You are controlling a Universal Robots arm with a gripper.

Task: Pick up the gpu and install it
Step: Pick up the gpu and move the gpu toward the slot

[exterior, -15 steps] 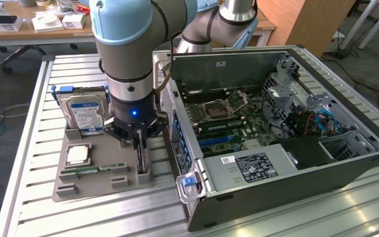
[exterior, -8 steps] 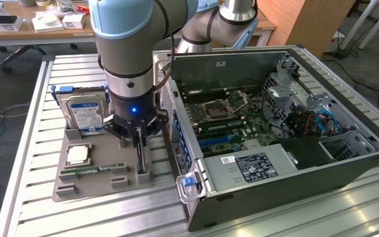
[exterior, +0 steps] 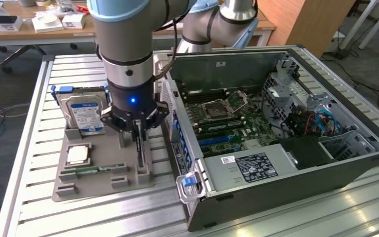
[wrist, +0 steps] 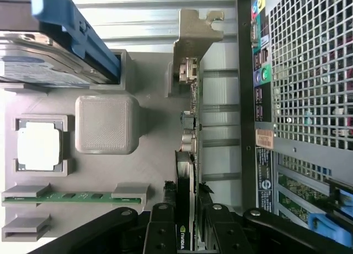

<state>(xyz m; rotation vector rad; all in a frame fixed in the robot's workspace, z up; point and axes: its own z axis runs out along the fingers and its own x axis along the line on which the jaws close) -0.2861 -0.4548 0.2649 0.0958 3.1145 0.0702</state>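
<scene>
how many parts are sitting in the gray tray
4: drive at the far end, cpu in front of it, ram stick nearer still, gpu on edge along the side by the case.

surface: tabletop [exterior: 35, 163] of silver metal slats | landmark: open dark computer case [exterior: 308, 192], standing directly on the slats | just beside the case, along its grilled rear panel: grey holder tray [exterior: 87, 189], lying flat on the slats | between tray and case: narrow strip of bare slats
</scene>
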